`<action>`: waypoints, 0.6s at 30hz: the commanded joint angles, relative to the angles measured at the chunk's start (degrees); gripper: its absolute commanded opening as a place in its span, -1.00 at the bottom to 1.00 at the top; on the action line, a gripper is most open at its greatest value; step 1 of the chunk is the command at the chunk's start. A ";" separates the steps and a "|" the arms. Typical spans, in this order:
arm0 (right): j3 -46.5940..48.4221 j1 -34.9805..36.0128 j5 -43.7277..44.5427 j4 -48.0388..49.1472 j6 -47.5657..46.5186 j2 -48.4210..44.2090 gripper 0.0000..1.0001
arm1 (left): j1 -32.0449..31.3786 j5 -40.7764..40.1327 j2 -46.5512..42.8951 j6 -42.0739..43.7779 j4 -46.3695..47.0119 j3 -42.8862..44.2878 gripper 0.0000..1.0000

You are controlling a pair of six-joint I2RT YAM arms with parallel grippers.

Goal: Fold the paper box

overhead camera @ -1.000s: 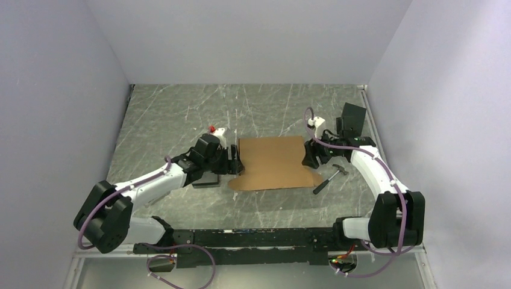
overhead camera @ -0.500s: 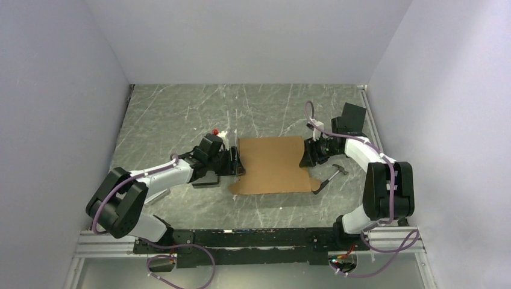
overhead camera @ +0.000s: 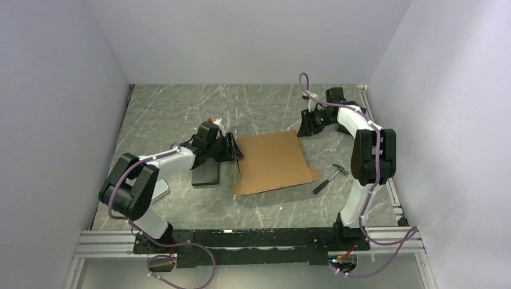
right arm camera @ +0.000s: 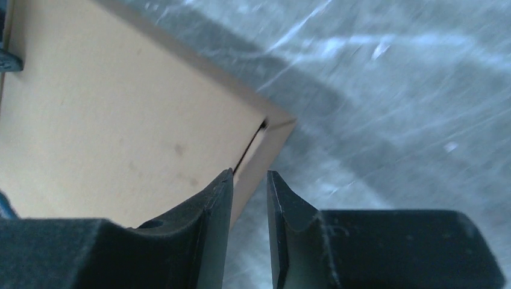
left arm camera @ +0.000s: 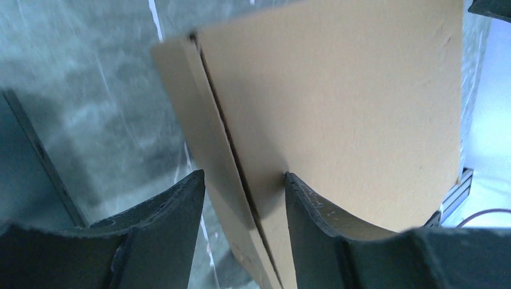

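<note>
The paper box (overhead camera: 271, 162) is a shallow brown cardboard box with its lid folded over, lying slightly askew in the middle of the table. My left gripper (overhead camera: 234, 150) is at its left edge. In the left wrist view the jaws (left arm camera: 244, 174) are open and straddle the doubled edge of the box (left arm camera: 337, 96); one finger (left arm camera: 319, 217) rests on the top panel and the other stands clear. My right gripper (overhead camera: 299, 129) is at the far right corner. There its jaws (right arm camera: 249, 172) stand narrowly open around a corner flap of the box (right arm camera: 120, 132), with a gap still showing on one side.
A hammer (overhead camera: 330, 178) lies on the table just right of the box. A black block (overhead camera: 206, 175) sits under the left arm, and a small red-topped object (overhead camera: 212, 123) is behind it. Walls close in the left, right and back sides.
Both arms swung toward the back of the table. The right gripper went from the box's right edge to its far right corner. Both jaws narrowed, and the box turned slightly.
</note>
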 commanded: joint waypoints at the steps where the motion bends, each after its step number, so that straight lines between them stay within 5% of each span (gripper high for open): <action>1: 9.54 0.15 0.57 -1.07 -0.65 4.54 -0.38 | 2.13 2.85 4.59 -0.45 2.31 5.81 0.09; 8: -0.34 0.15 1.27 4.27 -4.53 -10.51 -0.08 | 3.02 6.45 2.72 2.80 1.74 6.70 0.05; 12: -7.89 1.03 -8.23 2.81 -11.32 -20.89 0.06 | 3.02 7.46 -1.02 4.64 1.44 5.45 0.06; 15: -13.32 6.40 -12.01 0.34 -20.67 -28.17 0.13 | 3.02 8.06 -3.74 5.35 0.95 4.78 0.07; 18: -18.31 16.73 -6.01 1.26 -25.89 -33.56 0.30 | 3.02 9.18 -6.42 5.76 0.91 3.78 0.08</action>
